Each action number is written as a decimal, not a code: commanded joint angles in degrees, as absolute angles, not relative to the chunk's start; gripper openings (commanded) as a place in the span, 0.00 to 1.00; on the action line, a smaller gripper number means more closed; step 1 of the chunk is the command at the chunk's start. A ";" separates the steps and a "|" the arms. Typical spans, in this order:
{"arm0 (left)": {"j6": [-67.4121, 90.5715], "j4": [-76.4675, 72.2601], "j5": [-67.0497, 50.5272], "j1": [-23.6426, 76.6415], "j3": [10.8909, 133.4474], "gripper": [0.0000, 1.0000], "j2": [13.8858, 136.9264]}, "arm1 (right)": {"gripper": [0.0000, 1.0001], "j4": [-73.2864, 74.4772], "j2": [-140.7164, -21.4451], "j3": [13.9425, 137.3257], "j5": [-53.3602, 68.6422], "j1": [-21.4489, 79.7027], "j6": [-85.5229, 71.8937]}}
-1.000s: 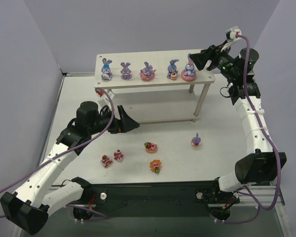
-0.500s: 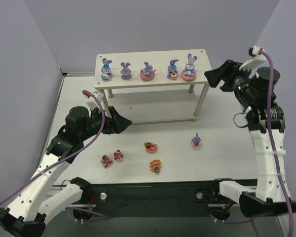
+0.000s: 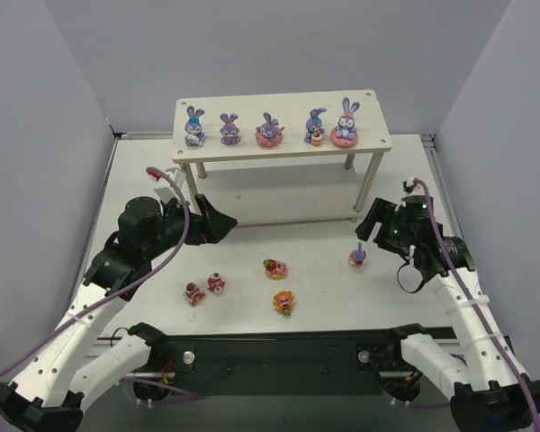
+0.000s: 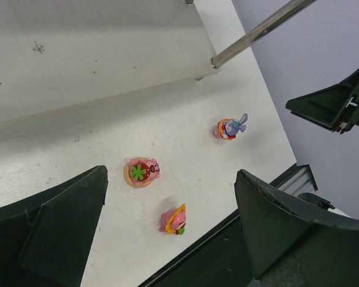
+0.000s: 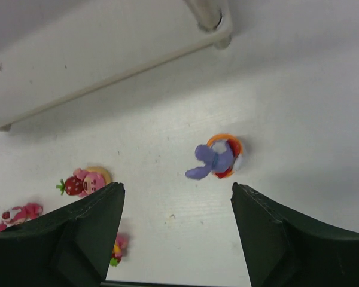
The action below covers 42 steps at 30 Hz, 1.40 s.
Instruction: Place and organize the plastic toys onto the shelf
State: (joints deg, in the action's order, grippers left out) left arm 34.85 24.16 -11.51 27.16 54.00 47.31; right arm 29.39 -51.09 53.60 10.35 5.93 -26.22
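Note:
The pale wooden shelf (image 3: 279,148) stands at the back with several purple bunnies (image 3: 269,131) in a row on its top board. One purple bunny on an orange base (image 3: 358,256) stands on the table; it also shows in the right wrist view (image 5: 215,158) and the left wrist view (image 4: 230,127). Several pink-red cake pieces lie in front: a strawberry one (image 3: 274,267), a yellow one (image 3: 283,301) and two at the left (image 3: 205,289). My left gripper (image 3: 225,220) is open and empty by the shelf's left leg. My right gripper (image 3: 371,225) is open and empty, just above and right of the bunny.
The shelf's lower board (image 4: 96,54) and front legs lie close behind both grippers. The black front rail (image 3: 279,346) runs just in front of the yellow piece. Grey walls close in the left, right and back.
My right arm has swung down from the shelf's top right corner to low over the table beside the lone bunny. My left gripper has shifted slightly left.

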 commanded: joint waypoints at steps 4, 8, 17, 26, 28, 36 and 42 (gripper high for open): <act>34.19 22.32 -10.29 26.63 52.91 0.97 45.35 | 0.71 30.68 -53.96 47.91 -18.17 27.50 -42.87; 34.19 22.68 -9.76 26.63 52.73 0.97 44.65 | 0.63 31.29 -57.48 46.23 -25.83 29.53 -50.26; 34.28 23.20 -9.14 26.54 52.03 0.97 43.15 | 0.54 25.42 -63.45 44.04 -30.59 29.27 -48.87; 33.84 23.99 -9.49 26.46 52.38 0.97 43.24 | 0.42 20.57 -68.02 43.33 -27.43 29.09 -47.11; 33.92 23.99 -9.49 26.46 52.12 0.97 43.16 | 0.34 20.48 -68.38 43.16 -26.90 29.18 -47.02; 33.75 24.17 -10.54 26.46 51.77 0.97 43.68 | 0.00 19.60 -66.62 44.03 -23.47 28.65 -42.46; 33.14 23.73 -15.19 26.46 51.85 0.97 45.09 | 0.00 19.69 -60.13 49.83 -9.52 28.48 -31.06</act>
